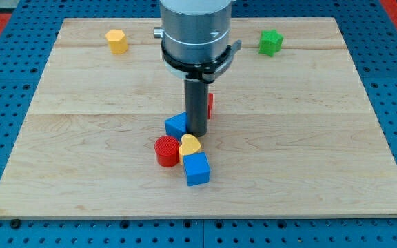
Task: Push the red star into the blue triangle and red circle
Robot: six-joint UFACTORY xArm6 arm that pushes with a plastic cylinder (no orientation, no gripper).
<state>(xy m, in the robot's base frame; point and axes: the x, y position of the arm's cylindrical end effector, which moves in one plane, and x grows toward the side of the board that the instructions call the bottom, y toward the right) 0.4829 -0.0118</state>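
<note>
Camera view shows my tip (196,133), a jawless rod, beside the blue triangle (176,125), so I should circle behind the red star (209,105) and push gently toward the red circle (165,151).

Lab bench: blue pegboard (5,83), wood board (309,124).

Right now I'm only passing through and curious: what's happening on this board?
My tip is down among a cluster near the board's middle. The red star sits mostly hidden behind the rod, the blue triangle just to the tip's left, and the red circle below that. I'm still to push the star toward those two.
</note>
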